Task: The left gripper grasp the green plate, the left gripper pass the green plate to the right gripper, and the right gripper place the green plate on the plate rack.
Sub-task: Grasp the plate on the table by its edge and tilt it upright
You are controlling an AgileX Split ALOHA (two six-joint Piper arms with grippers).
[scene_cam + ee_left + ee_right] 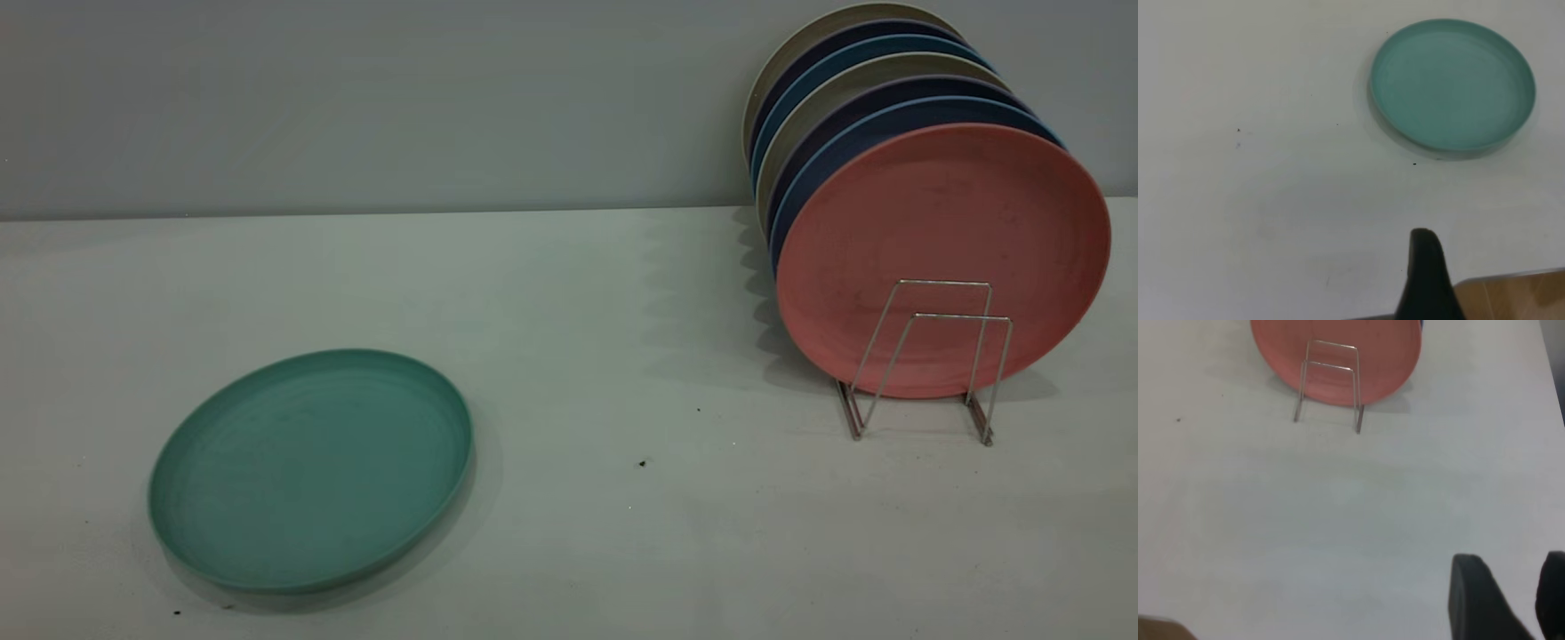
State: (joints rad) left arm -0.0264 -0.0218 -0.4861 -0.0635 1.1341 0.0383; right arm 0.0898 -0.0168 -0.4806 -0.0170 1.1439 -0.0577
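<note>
The green plate (311, 467) lies flat on the white table at the front left; the left wrist view shows it (1451, 83) well ahead of my left gripper (1501, 263), apart from it. One black finger (1425, 273) of that gripper shows, with a wide bare gap beside it, so it is open and empty. The plate rack (945, 284) stands at the right, its wire loops (1333, 367) in front of a pink plate. My right gripper (1513, 563) hovers over bare table short of the rack, open with nothing in it. Neither gripper appears in the exterior view.
An upright pink plate (942, 222) leans in the rack, with several blue and beige plates (889, 116) stacked behind it. A grey wall runs behind the table. A wooden surface (1518, 293) shows past the table's edge near the left gripper.
</note>
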